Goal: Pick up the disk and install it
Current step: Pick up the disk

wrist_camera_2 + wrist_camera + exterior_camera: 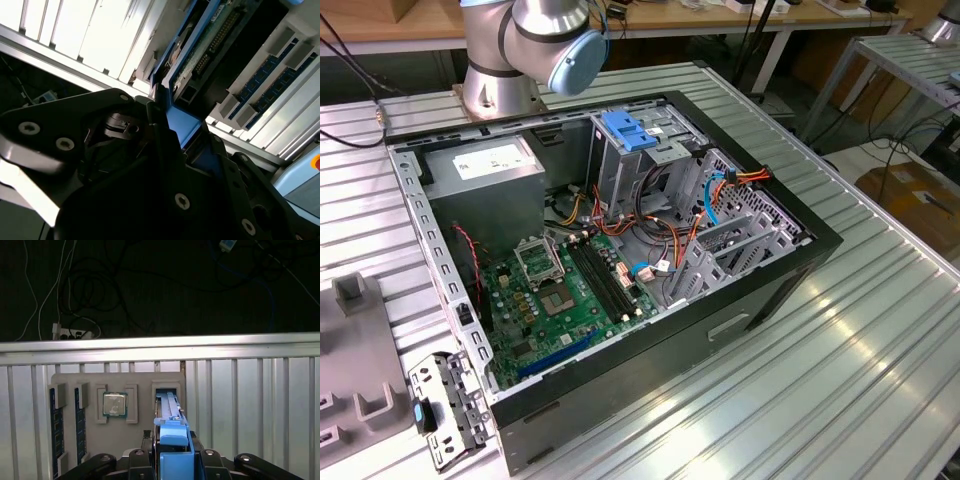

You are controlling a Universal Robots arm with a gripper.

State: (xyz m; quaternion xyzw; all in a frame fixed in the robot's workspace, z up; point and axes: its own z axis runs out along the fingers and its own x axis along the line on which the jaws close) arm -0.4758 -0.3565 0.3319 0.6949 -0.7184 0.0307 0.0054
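Tool (173, 446) grips the disk (169, 405) over ribbed metal table (250, 405).

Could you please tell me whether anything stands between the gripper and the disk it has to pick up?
Nothing visible does. In the first wrist view the gripper is closed on the blue carrier of the disk, which stands on edge in a slot of the grey tray beside the processor.
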